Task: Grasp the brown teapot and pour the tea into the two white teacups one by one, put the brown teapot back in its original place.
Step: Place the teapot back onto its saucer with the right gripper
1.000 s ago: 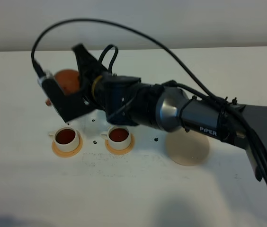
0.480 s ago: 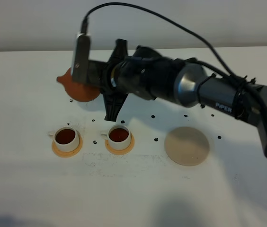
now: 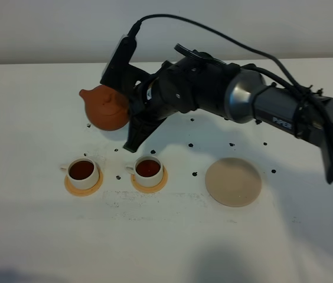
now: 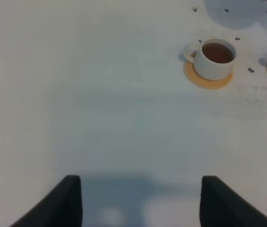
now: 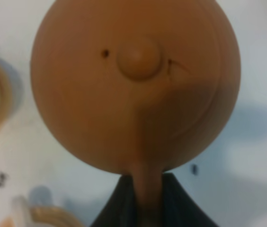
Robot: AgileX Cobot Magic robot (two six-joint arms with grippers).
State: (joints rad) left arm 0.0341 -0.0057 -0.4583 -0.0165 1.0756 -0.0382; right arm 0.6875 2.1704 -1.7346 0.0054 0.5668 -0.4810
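The brown teapot (image 3: pixel 103 108) hangs in the air behind the two white teacups, its spout pointing left. My right gripper (image 3: pixel 130 104) is shut on its loop handle. From above, the right wrist view shows the teapot's (image 5: pixel 136 80) knobbed lid, with the right gripper (image 5: pixel 143 203) clamped on the handle. Both teacups, the left (image 3: pixel 84 171) and the right (image 3: pixel 148 168), stand on orange saucers and hold dark tea. The beige coaster (image 3: pixel 233 181) lies bare to the right. My left gripper (image 4: pixel 140 203) is open over bare table, well short of the left teacup (image 4: pixel 216 57).
Small dark specks (image 3: pixel 193 144) are scattered on the white table around the cups and the coaster. The right arm's black body (image 3: pixel 261 106) and cable stretch across the table's back right. An orange saucer (image 4: pixel 208 81) sits under the left cup.
The right wrist has turned back and the teapot has come down, moving a little right, with its body now in plain view. Cups and coaster have not moved.
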